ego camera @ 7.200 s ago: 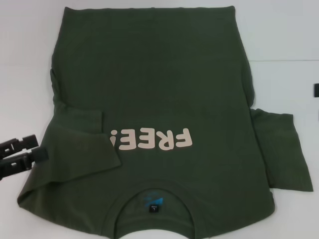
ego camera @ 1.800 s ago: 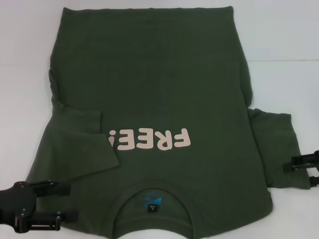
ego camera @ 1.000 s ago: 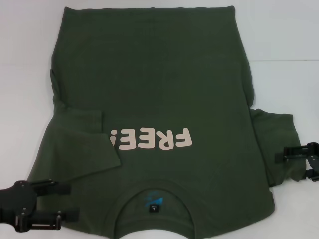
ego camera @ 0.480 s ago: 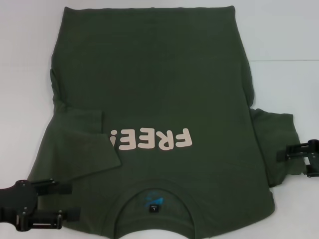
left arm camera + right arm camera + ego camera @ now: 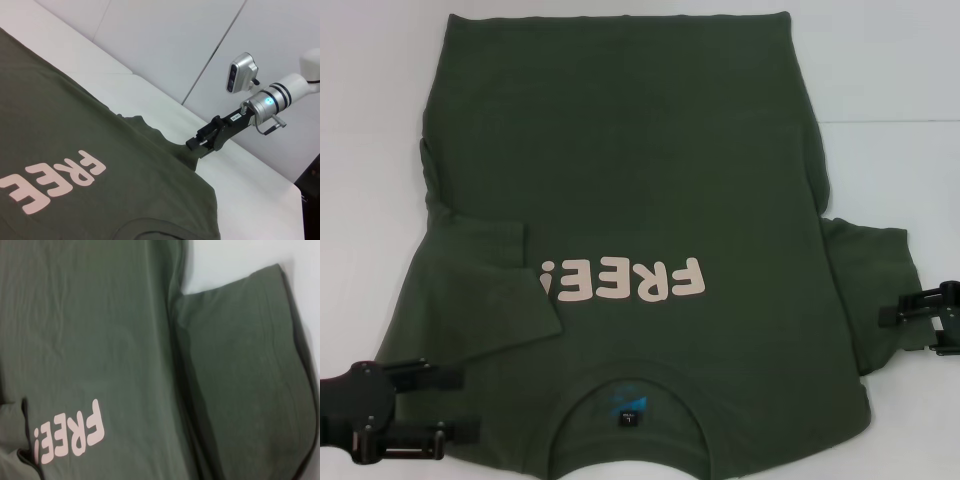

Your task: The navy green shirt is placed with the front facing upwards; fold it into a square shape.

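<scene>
The right gripper (image 5: 910,322) is clenching the outer hem of the navy green shirt's (image 5: 630,180) spread sleeve (image 5: 875,300) at about 3 o'clock in the head view, its fingers pinched on the cloth; the left wrist view shows it (image 5: 200,145) biting the fabric edge, which is rising slightly off the white table (image 5: 880,70) there. The left gripper (image 5: 445,405) is hovering at about 8 o'clock, by the shirt's shoulder near the collar (image 5: 630,385), its two fingers parted, one above the fabric and the other just above its edge. The shirt is lying front up across the middle of the table, collar toward 6 o'clock, hem toward 12. The opposite sleeve (image 5: 485,290) is lying folded inward over the chest, its tip touching the pale "FREE!" lettering (image 5: 625,282).
</scene>
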